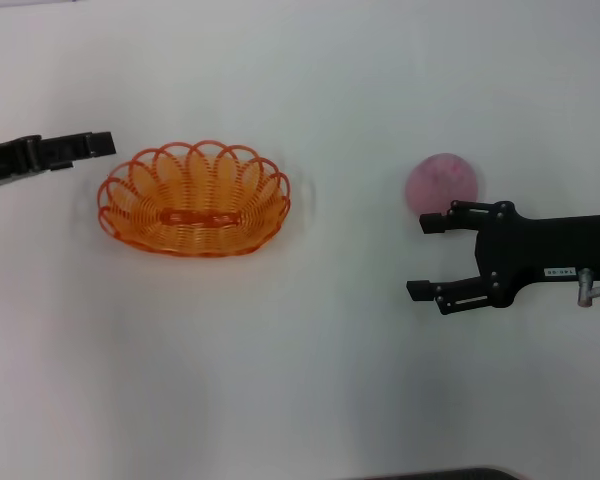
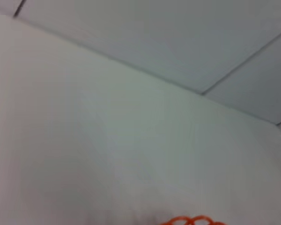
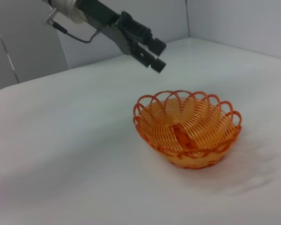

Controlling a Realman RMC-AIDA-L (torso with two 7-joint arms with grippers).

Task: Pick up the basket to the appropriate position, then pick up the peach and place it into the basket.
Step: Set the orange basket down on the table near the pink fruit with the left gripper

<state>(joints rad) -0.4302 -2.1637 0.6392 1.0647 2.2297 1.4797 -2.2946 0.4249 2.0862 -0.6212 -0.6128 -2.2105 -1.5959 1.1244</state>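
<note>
The orange wire basket (image 1: 193, 200) stands empty on the white table, left of the middle; it also shows in the right wrist view (image 3: 187, 129), and a bit of its rim (image 2: 192, 220) shows in the left wrist view. The pink peach (image 1: 443, 183) lies on the table to the right. My right gripper (image 1: 421, 256) is open and empty, and the peach lies just beyond its far finger (image 1: 450, 218), not between the fingers. My left gripper (image 1: 98, 145) is open and empty, raised just left of the basket's rim; it also shows in the right wrist view (image 3: 155, 55).
The white table (image 1: 310, 380) carries only the basket and the peach. A wide bare stretch lies between them. A dark edge (image 1: 450, 473) shows at the near side of the table.
</note>
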